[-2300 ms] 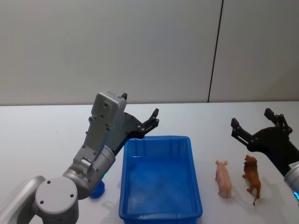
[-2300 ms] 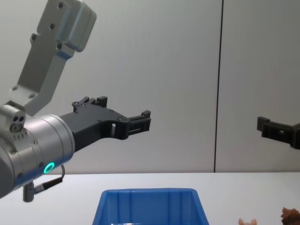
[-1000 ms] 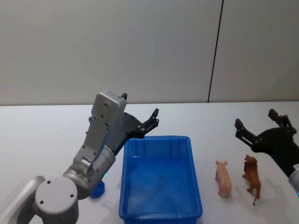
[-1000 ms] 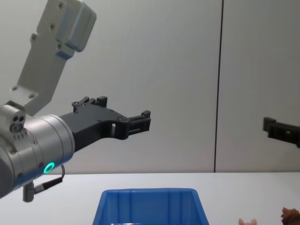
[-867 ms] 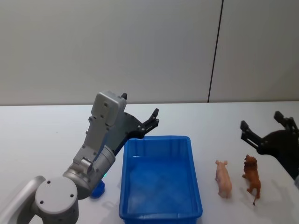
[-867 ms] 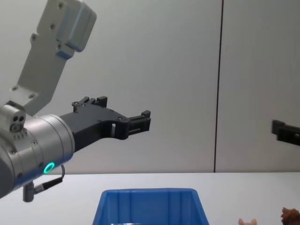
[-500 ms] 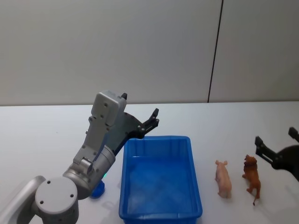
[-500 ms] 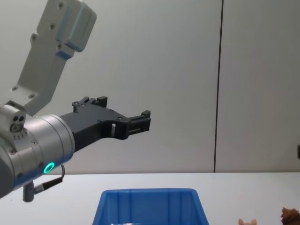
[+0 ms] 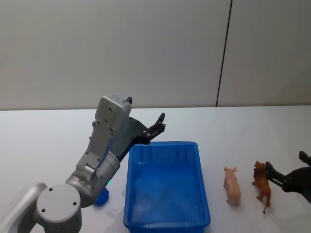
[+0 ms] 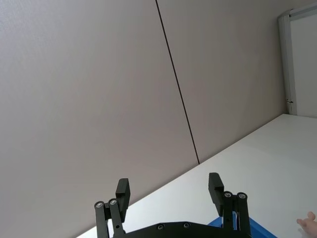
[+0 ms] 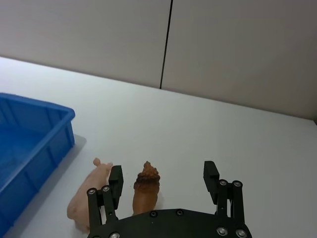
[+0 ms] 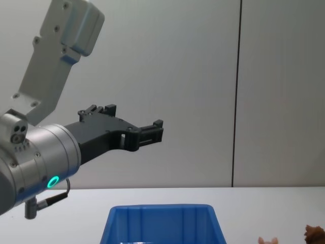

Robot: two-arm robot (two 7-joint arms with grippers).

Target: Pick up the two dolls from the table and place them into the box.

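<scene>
From the head camera, both dolls stand on the table point(image 9: 48, 131) to the right of the box point(image 9: 165, 144), the pink doll point(image 9: 232, 186) nearer it and the brown doll point(image 9: 261, 182) just beyond. The box itself has nothing in it. The right gripper point(image 9: 285, 162) sits low at the frame's right edge with its fingers apart, one tip close against the brown doll, though from this angle we cannot tell whether it touches. The left gripper point(image 9: 161, 122) hangs idle above the box's far left corner. Its wrist camera shows the left gripper point(image 10: 169, 188) with fingers spread wide on nothing, facing the wall. The right wrist camera gives us the clearest read. The right gripper point(image 11: 163, 172) is spread wide, and the brown doll point(image 11: 145, 188) stands upright in the gap, off-centre toward the finger on the pink doll's side. The pink doll point(image 11: 91, 191) sits just outside that finger, and the box point(image 11: 37, 104) lies further off on that side. The chest camera catches the left gripper point(image 12: 152, 129) high above the box point(image 12: 160, 209), with only the tops of the dolls peeking over the bottom edge. We judge the first pick to be in hand — the approach to the brown doll. The next move calls for centring the fingers around the brown doll and closing on its body without knocking its pink neighbour, then lifting clear of the box's rim.
</scene>
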